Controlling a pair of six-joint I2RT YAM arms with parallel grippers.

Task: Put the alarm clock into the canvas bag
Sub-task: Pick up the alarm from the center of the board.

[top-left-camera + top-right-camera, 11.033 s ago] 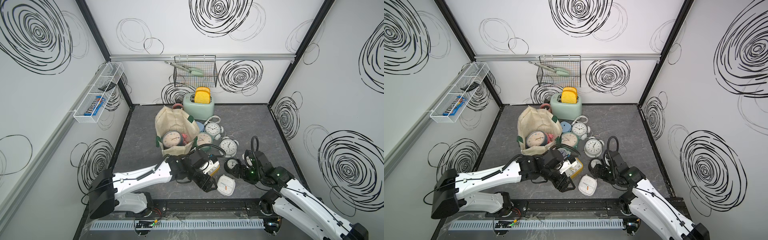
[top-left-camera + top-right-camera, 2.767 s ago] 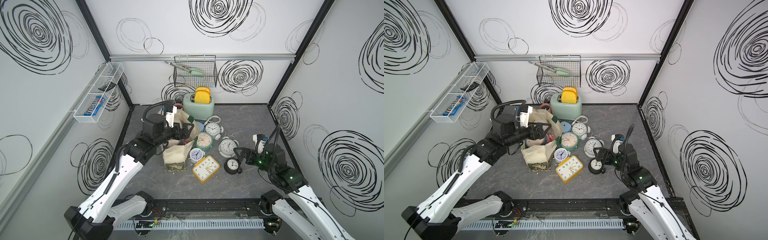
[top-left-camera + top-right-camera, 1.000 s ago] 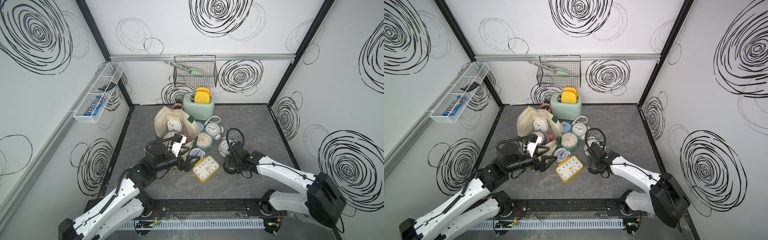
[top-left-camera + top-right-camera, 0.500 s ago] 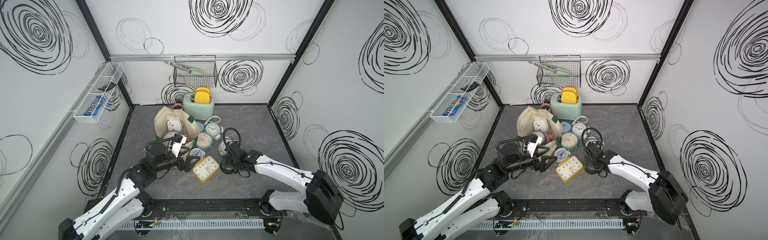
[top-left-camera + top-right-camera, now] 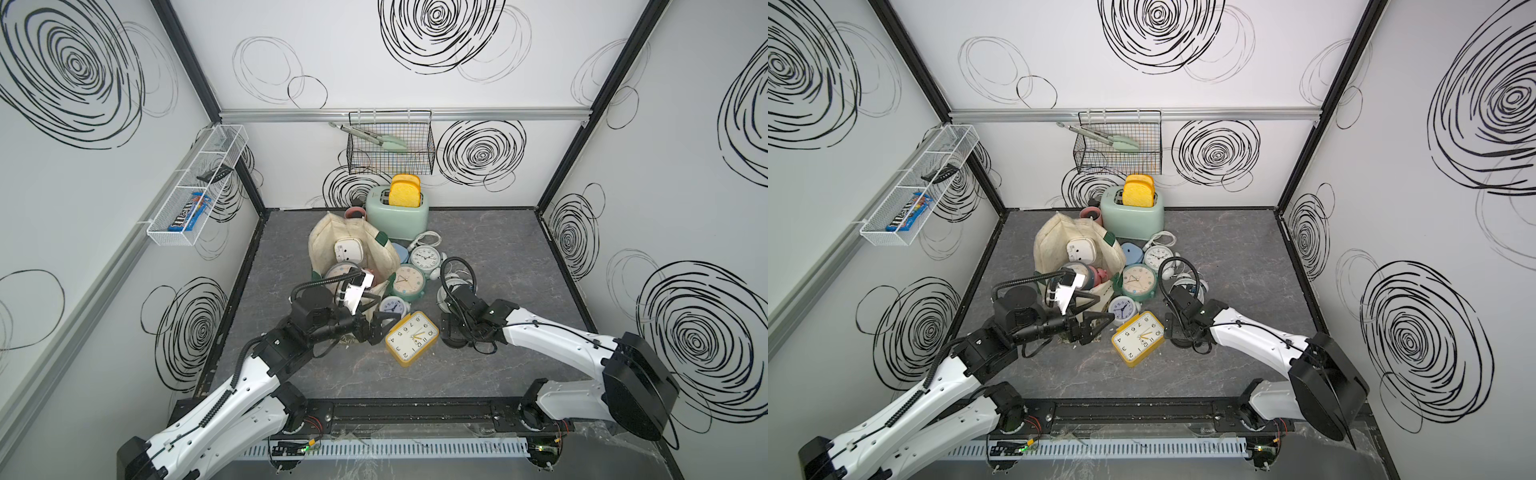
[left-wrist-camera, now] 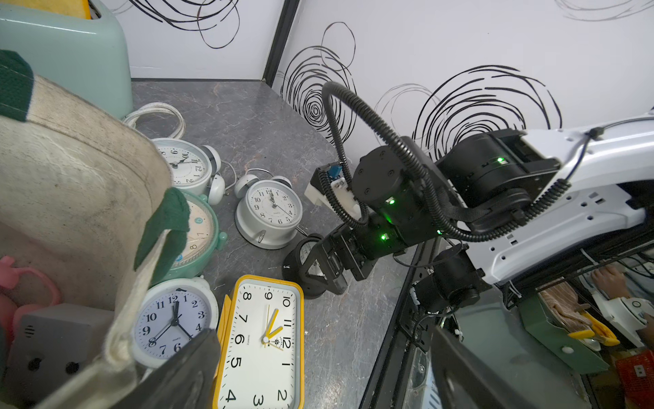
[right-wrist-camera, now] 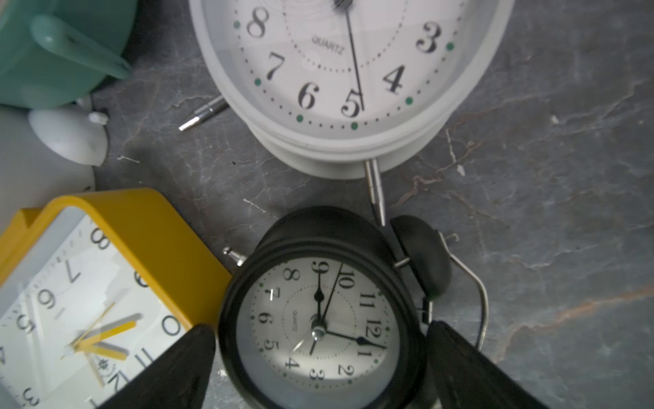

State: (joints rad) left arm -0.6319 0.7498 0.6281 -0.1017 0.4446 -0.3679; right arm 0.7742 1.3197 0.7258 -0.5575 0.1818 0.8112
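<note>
**Occluded and cropped items**
In both top views, the right gripper [image 5: 452, 332] covers most of the black alarm clock [image 7: 318, 318], so you cannot read its dial there. In the right wrist view, the picture's edge crops the clock's lower rim and much of the yellow clock [image 7: 88, 301]. The left arm [image 5: 316, 316] hides the lower front of the canvas bag [image 5: 332, 245].

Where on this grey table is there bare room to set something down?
Free: the table right of the clocks up to the right wall; the strip between yellow clock and front rail; a narrow strip left of the canvas bag. Crowded: the middle, toaster to clocks.
</note>
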